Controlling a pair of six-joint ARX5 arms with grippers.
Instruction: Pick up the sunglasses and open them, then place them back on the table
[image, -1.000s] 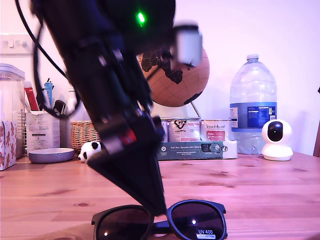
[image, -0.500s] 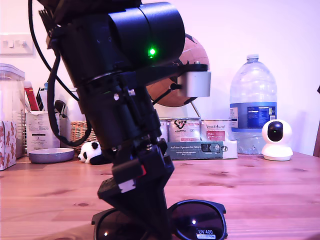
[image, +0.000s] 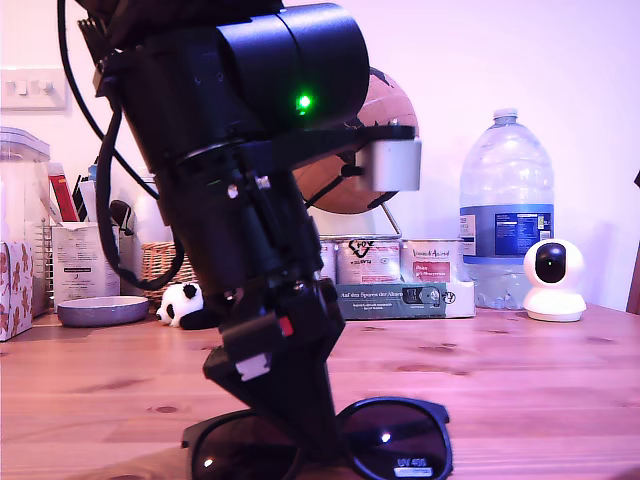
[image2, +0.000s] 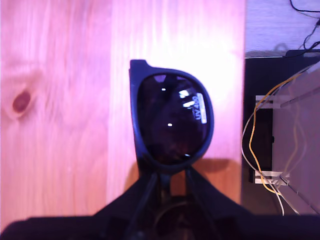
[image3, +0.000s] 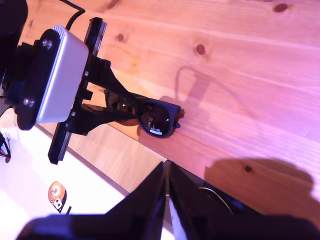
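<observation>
My first gripper is pinched on the sunglasses at the bridge, btwn the lenses; they sit near the table front edge, low centre in the exterior view. My second gripper is well apart, jaws pressed together w/ nothing in them.

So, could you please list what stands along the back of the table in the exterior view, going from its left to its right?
Grey bowl → toy panda → water bottle → white camera.
</observation>
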